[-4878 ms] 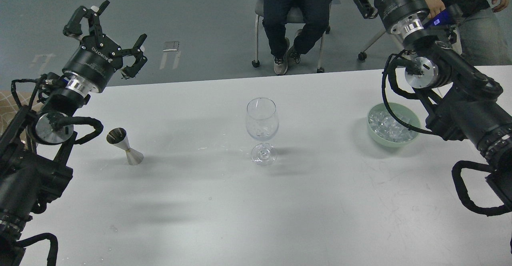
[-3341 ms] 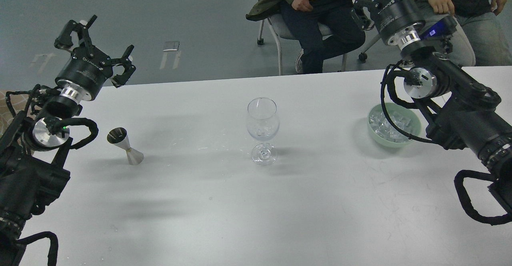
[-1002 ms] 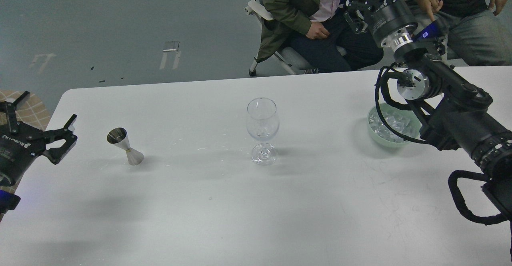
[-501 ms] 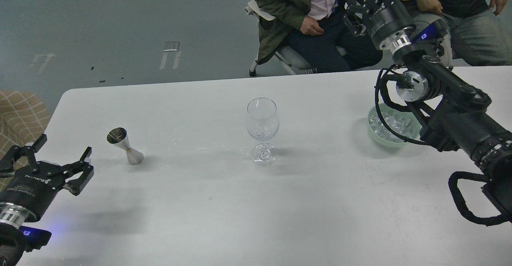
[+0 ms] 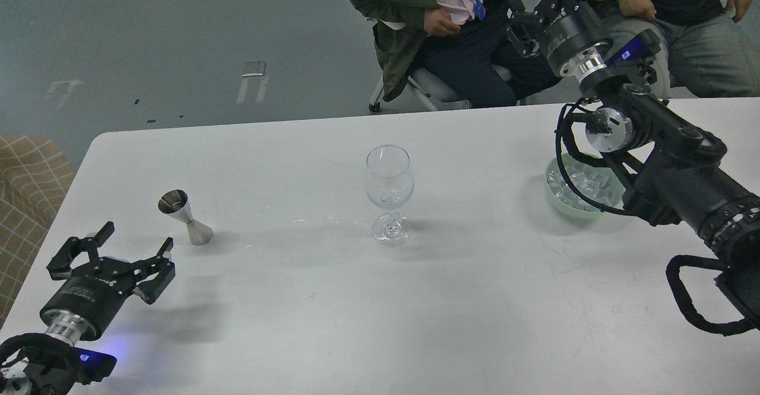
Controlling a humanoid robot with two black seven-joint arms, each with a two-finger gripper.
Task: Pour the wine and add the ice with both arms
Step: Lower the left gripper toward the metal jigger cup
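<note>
So the left pincer (image 5: 127,252) is hanging low over the desk (image 5: 332,324) at about 8 o'clock, fingers spread wide and holding nothing, near the metal jigger (image 5: 184,225). The ice (image 5: 579,182) is sitting in the green bowl (image 5: 561,205) at 3 o'clock of the wine glass (image 5: 389,193). The right pincer (image 5: 549,3) is hovering up at 1 o'clock, can't tell if it's spread or not.

seated ppl (image 5: 451,21) behind table (image 5: 332,318)

Small print on left gripper (image 5: 113,252) body, unreadable.
</note>
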